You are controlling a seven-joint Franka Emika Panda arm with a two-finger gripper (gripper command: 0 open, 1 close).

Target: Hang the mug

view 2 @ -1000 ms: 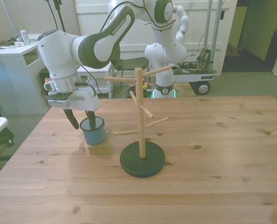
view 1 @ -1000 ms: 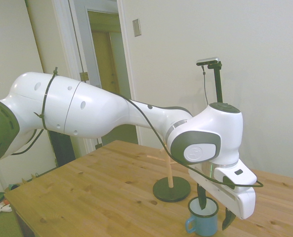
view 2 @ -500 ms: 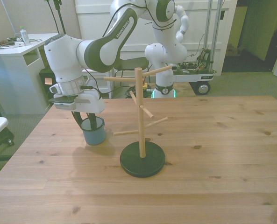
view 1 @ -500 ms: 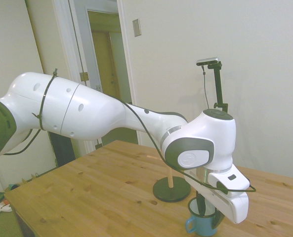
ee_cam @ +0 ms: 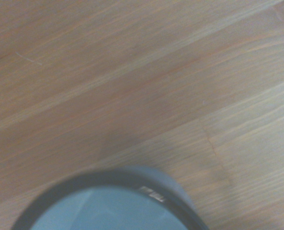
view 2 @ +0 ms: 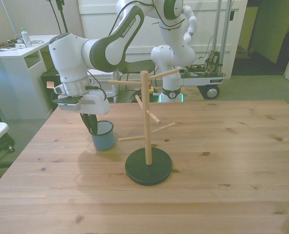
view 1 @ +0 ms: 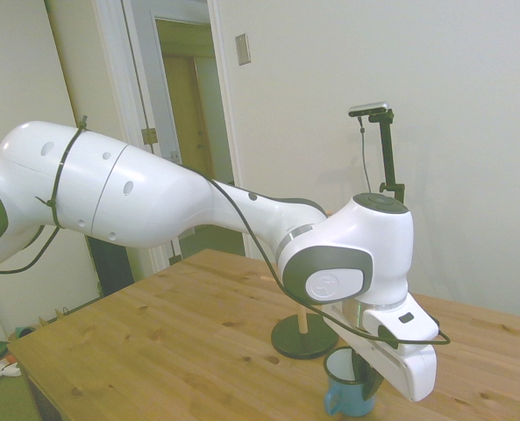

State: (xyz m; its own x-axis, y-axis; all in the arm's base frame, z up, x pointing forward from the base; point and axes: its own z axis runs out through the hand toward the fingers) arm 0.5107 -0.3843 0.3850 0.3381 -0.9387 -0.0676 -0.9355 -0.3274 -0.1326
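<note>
Table: bare pine planks fill the lower front view.
Mug tree: upright on its dark round base, centre frame.
Gripper: dark fingers pinched on the mug's wall.
Mug: light blue, upright on the table, left of the tree; rim blurred in the wrist view.
</note>
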